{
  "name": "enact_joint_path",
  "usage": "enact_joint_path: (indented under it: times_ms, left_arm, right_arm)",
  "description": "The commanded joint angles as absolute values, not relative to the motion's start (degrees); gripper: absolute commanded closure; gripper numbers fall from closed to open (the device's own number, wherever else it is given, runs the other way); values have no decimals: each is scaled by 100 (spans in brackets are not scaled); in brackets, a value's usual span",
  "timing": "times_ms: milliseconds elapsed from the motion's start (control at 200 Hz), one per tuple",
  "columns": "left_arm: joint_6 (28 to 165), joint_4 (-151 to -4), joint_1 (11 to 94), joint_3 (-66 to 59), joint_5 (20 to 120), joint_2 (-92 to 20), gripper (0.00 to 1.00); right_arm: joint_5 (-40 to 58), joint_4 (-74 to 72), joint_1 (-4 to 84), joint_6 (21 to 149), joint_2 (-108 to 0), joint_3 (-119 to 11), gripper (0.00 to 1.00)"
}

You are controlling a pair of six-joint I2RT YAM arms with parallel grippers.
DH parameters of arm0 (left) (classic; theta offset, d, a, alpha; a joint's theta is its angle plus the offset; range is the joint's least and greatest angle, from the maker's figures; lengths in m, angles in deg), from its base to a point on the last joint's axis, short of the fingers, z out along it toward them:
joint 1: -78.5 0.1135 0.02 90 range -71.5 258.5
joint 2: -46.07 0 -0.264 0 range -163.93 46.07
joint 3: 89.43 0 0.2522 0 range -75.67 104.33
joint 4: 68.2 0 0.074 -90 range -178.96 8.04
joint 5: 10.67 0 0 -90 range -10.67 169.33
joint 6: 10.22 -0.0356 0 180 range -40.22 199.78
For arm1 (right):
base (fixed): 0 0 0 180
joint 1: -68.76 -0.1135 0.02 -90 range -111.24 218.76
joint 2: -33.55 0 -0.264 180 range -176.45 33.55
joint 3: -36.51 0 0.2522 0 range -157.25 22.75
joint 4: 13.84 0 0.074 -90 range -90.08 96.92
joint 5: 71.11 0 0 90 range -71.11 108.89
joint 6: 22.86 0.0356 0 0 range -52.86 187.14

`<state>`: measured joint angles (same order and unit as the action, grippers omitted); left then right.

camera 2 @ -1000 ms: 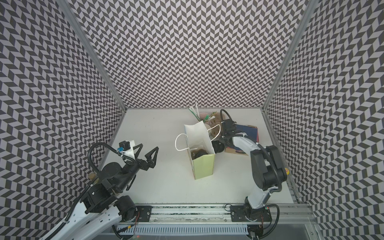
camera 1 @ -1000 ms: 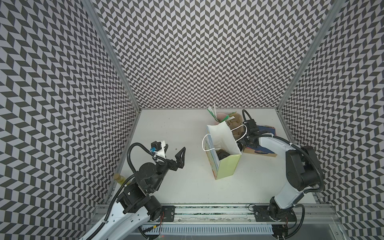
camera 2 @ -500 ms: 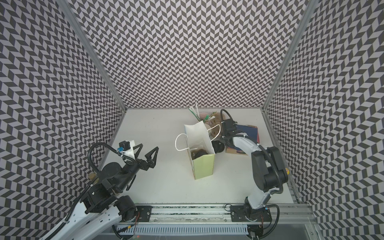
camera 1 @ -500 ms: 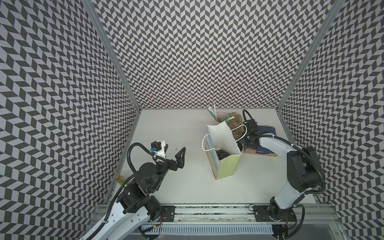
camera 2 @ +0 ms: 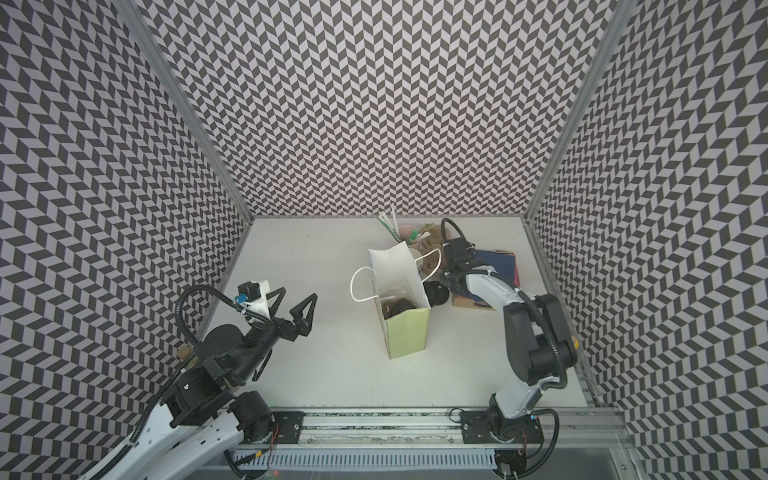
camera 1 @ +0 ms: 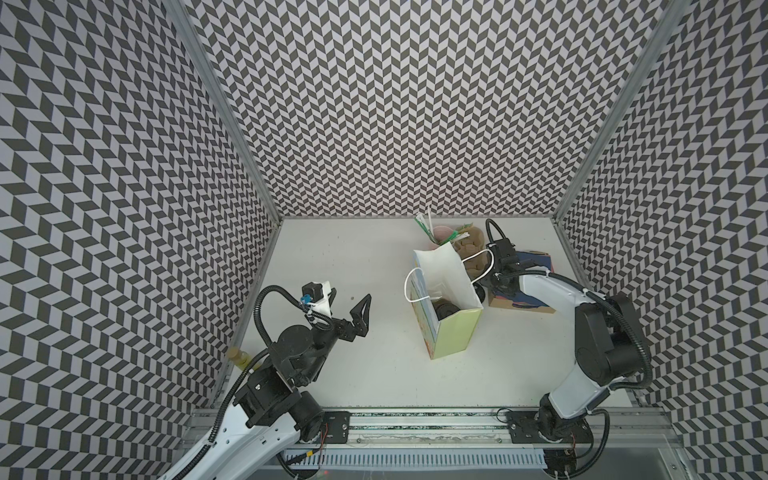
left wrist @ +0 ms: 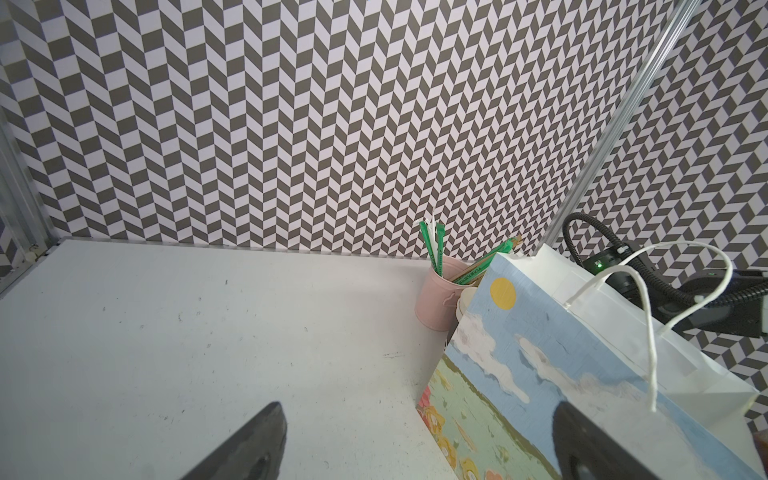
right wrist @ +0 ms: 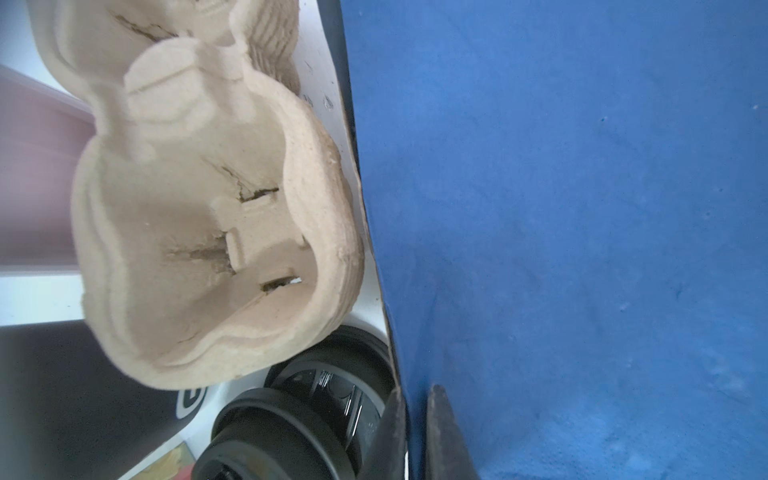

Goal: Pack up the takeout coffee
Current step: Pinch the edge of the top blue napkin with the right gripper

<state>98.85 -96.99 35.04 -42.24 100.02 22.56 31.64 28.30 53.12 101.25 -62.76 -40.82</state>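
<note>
White counter [camera 1: 332,374] floors the chevron-walled booth, and the gift bag [camera 1: 455,332] stands upright on it with its mouth open and its white cord handles flopped outward. Right of the bag lies a blue board [right wrist: 582,208], flat on the counter. Behind the bag, toward the back wall, sits the tan pulp carrier [right wrist: 208,228].

Well left of the bag, the left end effector [camera 2: 297,297] hangs above the counter with its fingers spread wide apart, holding nothing. The right end effector [right wrist: 415,399] is tucked low at the bag's right side, over the board's edge. Its fingers are drawn almost together, with only a thin slit between them. Whether they pinch anything I cannot tell.

A pink cup [left wrist: 440,299] of green-and-white straws stands behind the bag, next to the carrier. The takeout coffee [camera 2: 436,293], black with a round black lid, sits on the counter just beside the bag's right wall, outside it, close by the right end effector's fingers. A dark round shape [camera 1: 446,309] rests down inside the bag, and I cannot make out what it is.
</note>
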Motion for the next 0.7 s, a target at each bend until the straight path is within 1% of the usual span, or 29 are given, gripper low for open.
enact_joint_path:
  times_ms: [0,155,421,501,596,696]
  left_arm:
    - [9841,-9577,3530,-4287,10016,2328,0]
    - [9841,-9577,3533,-4286,10025,2325,0]
    - [9841,-9576,3533,-4293,10012,2309,0]
    - [9841,-9576,3535,-4286,10007,2298,0]
    - [9842,-9576,3534,-4295,10007,2298,0]
    - [9842,-9571,3534,-4296,10002,2289,0]
  right_arm:
    - [3324,2835,5294,10212,-5991,-4061,88]
    - [3323,2862,5294,10208,-5948,-4071,88]
    - [3364,2943,5294,10204,-5885,-4113,91]
    - [3423,3027,5294,10206,-5785,-4178,96]
    - [3525,3112,5294,10240,-5651,-4237,100]
    - [3626,3259,5294,10278,-5535,-4324,100]
